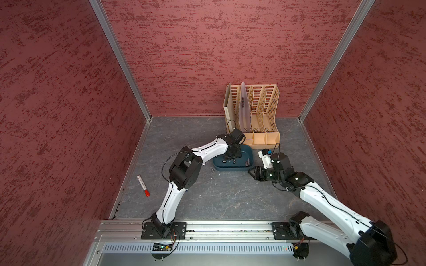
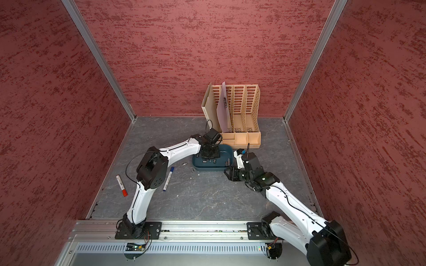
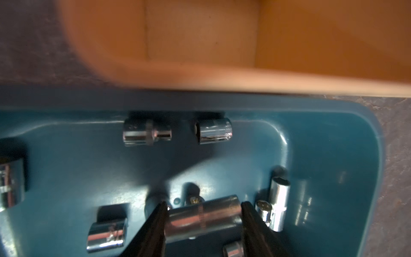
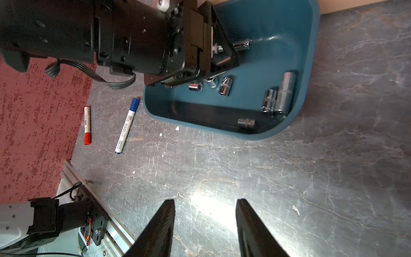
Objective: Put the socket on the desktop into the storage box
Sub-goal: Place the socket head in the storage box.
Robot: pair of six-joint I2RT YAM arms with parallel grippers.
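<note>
Release of the socket (image 3: 203,219) is the step in hand. It is clamped end to end in the left gripper (image 3: 204,205), low inside the storage box (image 3: 355,178). The jaws should be eased only a little wider with the hand low, so that the socket is set down rather than dropped and is not sent rolling. The hand should then be lifted straight up, clear of the rim.

Loose sockets (image 3: 214,131) are scattered over the box floor, some right beside the held one, and could be knocked. A file rack (image 1: 260,110) stands just behind the box. The right gripper (image 4: 204,202) is held partly open and empty over bare desk (image 4: 333,178) beside the box. Just outside the box's near left corner, a small socket (image 2: 184,164) and a darker socket (image 2: 192,170) are yet to be fetched. A red marker (image 1: 143,185) and a blue marker (image 2: 168,178) lie farther off that way.
</note>
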